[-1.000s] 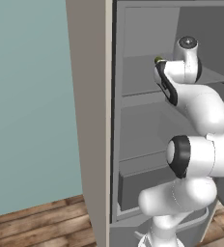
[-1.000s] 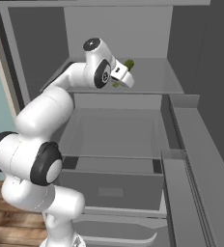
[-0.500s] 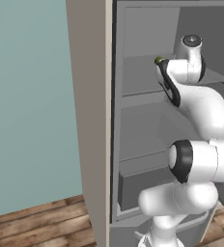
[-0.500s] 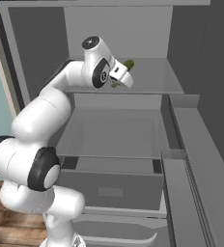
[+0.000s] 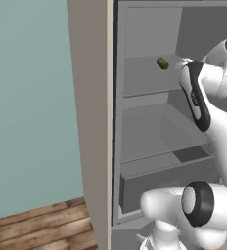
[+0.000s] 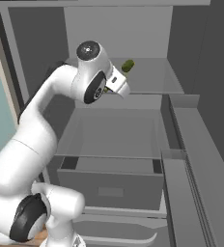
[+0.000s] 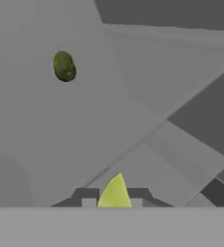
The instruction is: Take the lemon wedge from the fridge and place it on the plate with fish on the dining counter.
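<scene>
In the hand view my gripper (image 7: 115,198) is shut on the lemon wedge (image 7: 115,191), a small yellow-green wedge that pokes up between the two dark fingertips (image 7: 85,195). I hold it just in front of the upper shelf of the open fridge (image 6: 133,130). My wrist (image 6: 92,72) hangs at shelf height. The plate, the fish and the dining counter are out of view.
A darker olive-green rounder item (image 7: 64,66) (image 6: 128,65) (image 5: 162,63) lies on the upper shelf, beyond the gripper and apart from it. Below are a lower shelf (image 5: 154,132) and a grey drawer (image 6: 111,185). The fridge door with its racks (image 6: 181,159) stands open at the right.
The jaws have shut on the lemon wedge. The hand has since drawn back a little from the upper shelf. The olive-green item stays where it was.
</scene>
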